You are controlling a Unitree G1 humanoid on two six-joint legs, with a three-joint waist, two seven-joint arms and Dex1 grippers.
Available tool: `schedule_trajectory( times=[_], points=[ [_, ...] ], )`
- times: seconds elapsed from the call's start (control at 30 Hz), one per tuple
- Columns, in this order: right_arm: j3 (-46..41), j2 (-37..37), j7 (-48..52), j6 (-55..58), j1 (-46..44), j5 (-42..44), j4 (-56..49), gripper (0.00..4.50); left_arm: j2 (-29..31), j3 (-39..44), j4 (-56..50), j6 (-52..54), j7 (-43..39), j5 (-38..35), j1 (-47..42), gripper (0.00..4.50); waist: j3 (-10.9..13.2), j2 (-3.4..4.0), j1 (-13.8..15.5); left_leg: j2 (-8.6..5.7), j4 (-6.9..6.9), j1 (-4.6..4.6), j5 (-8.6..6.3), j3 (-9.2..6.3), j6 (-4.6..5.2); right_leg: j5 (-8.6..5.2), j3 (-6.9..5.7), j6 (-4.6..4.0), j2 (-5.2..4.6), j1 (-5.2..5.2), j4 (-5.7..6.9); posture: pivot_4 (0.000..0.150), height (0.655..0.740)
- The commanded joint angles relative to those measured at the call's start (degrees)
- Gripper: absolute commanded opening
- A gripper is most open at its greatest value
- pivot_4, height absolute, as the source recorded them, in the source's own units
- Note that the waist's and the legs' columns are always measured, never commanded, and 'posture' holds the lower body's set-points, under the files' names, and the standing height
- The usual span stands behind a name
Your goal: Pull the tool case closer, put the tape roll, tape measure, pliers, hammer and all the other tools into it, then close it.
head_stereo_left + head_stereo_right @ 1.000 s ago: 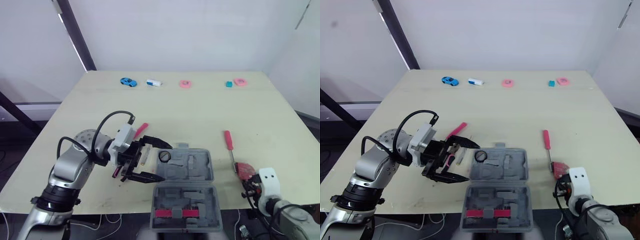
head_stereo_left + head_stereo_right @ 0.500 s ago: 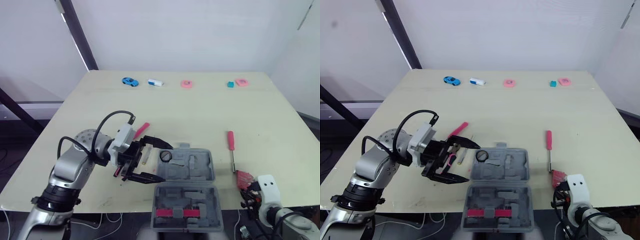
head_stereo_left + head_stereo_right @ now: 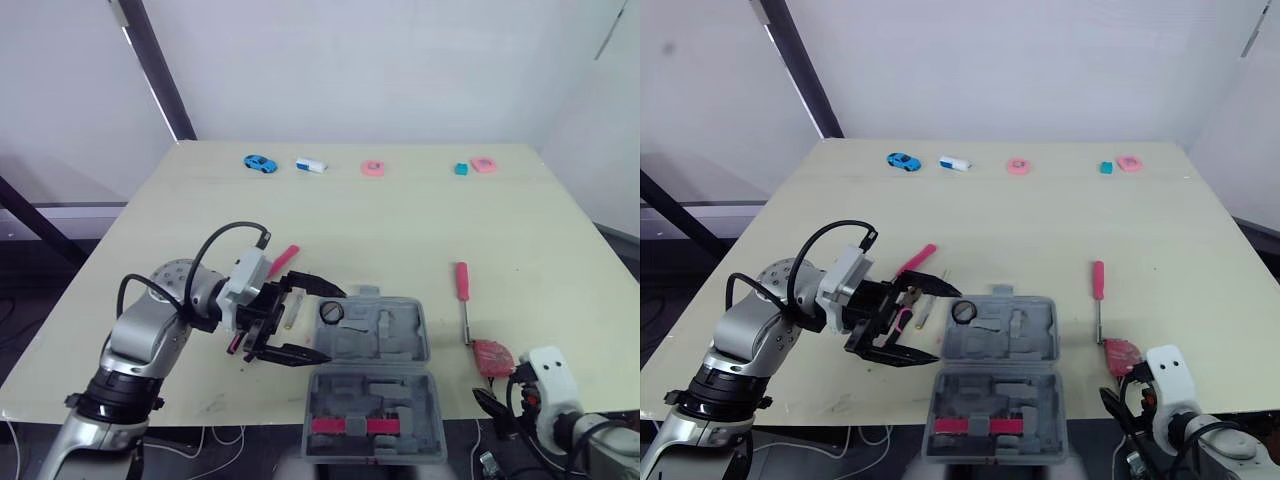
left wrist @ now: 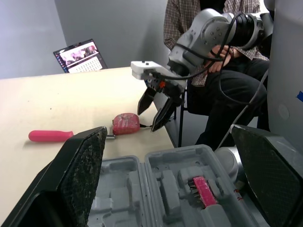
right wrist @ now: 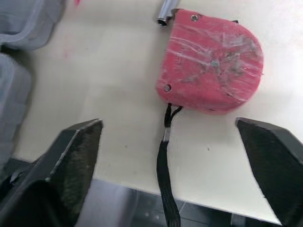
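The table [image 3: 400, 230] is carrying everything. The tool case [image 3: 373, 378] is lying open at the middle of the front edge, its near half reaching over that edge, so the pulling seems done & the filling is in hand. The left gripper [image 3: 333, 326] is hovering at the case's left side w/ fingers wide apart, holding nothing. A pink-handled tool [image 3: 284, 257] is lying just behind it. The right gripper [image 4: 147, 120] is hanging off the front edge near the right corner, fingers apart, facing the tape measure [image 5: 210, 66]. The screwdriver [image 3: 461, 280] is lying right of the case, tip just beside the tape measure. Prob. nxt: the right gripper is needing to come in over the edge & close on the tape measure, not on its strap [image 5: 163, 156].
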Motion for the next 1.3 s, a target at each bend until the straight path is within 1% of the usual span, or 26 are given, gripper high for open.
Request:
schedule_trajectory(
  times=[0.03, 0.1, 0.2, 0.3, 0.37, 0.53, 0.63, 0.77, 0.83, 0.93, 1.03, 1.17, 1.3],
  points=[
    [-4.63, -3.87, 4.05, 0.21, 0.87, 2.52, -2.26, 4.47, -0.06, -0.05, -0.12, -0.7, -1.82, -0.65, -0.67, 4.5, 0.0, -0.01, 0.01, 0.0, 0.01, 0.0, 0.0, 0.0, 0.0, 0.0, -0.01, 0.0, 0.0, 0.0, 0.0, 0.15, 0.74],
    [-5.67, -5.63, 5.72, -0.63, 1.16, 3.12, -1.89, 4.47, -0.01, -0.1, -0.08, -0.9, -2.04, -0.59, -0.69, 4.5, 0.0, -0.01, 0.01, 0.0, 0.03, 0.0, 0.0, 0.01, 0.0, -0.01, 0.0, 0.01, 0.0, 0.01, 0.0, 0.15, 0.74],
    [-6.6, -8.97, 10.63, -5.17, 1.28, 3.1, 0.27, 4.47, -0.03, -0.15, 0.22, -1.02, -2.28, -0.62, -0.83, 4.5, 0.01, -0.01, -0.04, -0.01, 0.03, 0.0, 0.0, 0.0, 0.0, -0.01, 0.0, 0.02, 0.0, 0.01, 0.01, 0.15, 0.74],
    [-7.38, -13.53, 21.3, -17.93, -0.06, 1.9, 6.65, 4.47, 0.29, 0.01, 0.24, -1.35, -2.85, -0.76, -0.59, 4.5, 0.01, -0.02, -0.05, -0.02, 0.04, 0.0, 0.0, 0.01, 0.0, -0.02, 0.01, 0.05, 0.01, 0.02, -0.01, 0.15, 0.74],
    [-6.8, -15.55, 26.17, -24.99, -0.86, 0.52, 10.98, 4.47, 0.31, 0.09, 0.1, -1.38, -2.79, -0.82, -0.49, 4.5, 0.02, -0.03, -0.02, -0.02, 0.06, 0.02, 0.0, 0.02, 0.01, -0.03, -0.01, 0.06, 0.01, 0.08, -0.05, 0.15, 0.74],
    [-0.34, -19.27, 36.69, -43.38, -10.29, -5.27, 27.94, 4.47, 0.0, 0.44, -1.41, -1.22, -1.39, -1.05, 0.43, 4.5, 0.05, -0.07, -0.13, -0.04, 0.09, 0.04, 0.0, 0.04, 0.01, -0.03, -0.03, 0.07, 0.02, 0.15, -0.08, 0.15, 0.74],
    [4.21, -19.4, 42.44, -50.32, -15.57, -6.81, 35.56, 4.47, 0.29, 1.1, -2.53, -1.05, -0.62, -1.2, 1.59, 4.5, 0.06, -0.08, -0.07, -0.04, 0.07, 0.02, 0.0, 0.01, 0.01, 0.05, -0.07, 0.07, 0.05, 0.14, -0.06, 0.15, 0.74],
    [8.9, -18.42, 48.39, -63.18, -21.73, -10.0, 46.09, 4.47, 0.39, 1.6, -3.95, -1.04, 0.48, -1.12, 2.85, 4.5, 0.08, -0.06, -0.02, -0.03, 0.08, 0.02, 0.0, 0.0, 0.01, 0.19, -0.08, 0.07, 0.07, 0.15, -0.06, 0.15, 0.74],
    [11.19, -18.92, 50.85, -63.86, -23.96, -10.96, 50.84, 4.47, 0.41, 1.67, -4.87, -0.9, 1.0, -1.14, 3.4, 4.5, 0.08, -0.06, 0.02, -0.03, 0.11, 0.03, 0.0, 0.04, 0.01, 0.19, -0.05, 0.08, 0.06, 0.15, -0.05, 0.15, 0.74],
    [13.8, -18.54, 52.48, -69.45, -28.54, -13.72, 59.99, 4.47, 0.48, 2.1, -6.19, -0.54, 2.1, -1.37, 4.19, 4.5, 0.08, -0.06, 0.08, -0.03, 0.12, 0.03, 0.0, 0.05, 0.01, 0.19, -0.04, 0.07, 0.05, 0.16, -0.06, 0.15, 0.74],
    [14.99, -18.4, 53.6, -71.65, -32.26, -14.71, 65.93, 4.47, 0.69, 2.48, -7.43, -0.18, 3.15, -1.63, 5.07, 4.5, 0.08, -0.05, -0.01, -0.03, 0.12, 0.05, 0.0, 0.07, 0.01, 0.2, -0.03, 0.05, 0.05, 0.16, -0.04, 0.15, 0.74],
    [16.88, -18.06, 53.72, -76.13, -34.78, -17.65, 71.87, 4.47, 0.78, 2.59, -8.18, -0.04, 3.88, -1.76, 5.73, 4.5, 0.08, -0.05, -0.08, -0.03, 0.12, 0.08, 0.0, 0.07, 0.01, 0.2, -0.02, 0.05, 0.06, 0.16, 0.0, 0.15, 0.74],
    [17.72, -17.91, 54.3, -78.58, -35.49, -18.14, 74.34, 4.47, 0.79, 2.6, -8.73, 0.15, 4.31, -1.89, 6.0, 4.5, 0.07, -0.05, -0.06, -0.02, 0.14, 0.12, 0.0, 0.07, 0.0, 0.21, -0.02, 0.06, 0.06, 0.22, 0.01, 0.15, 0.74]
  ],
)
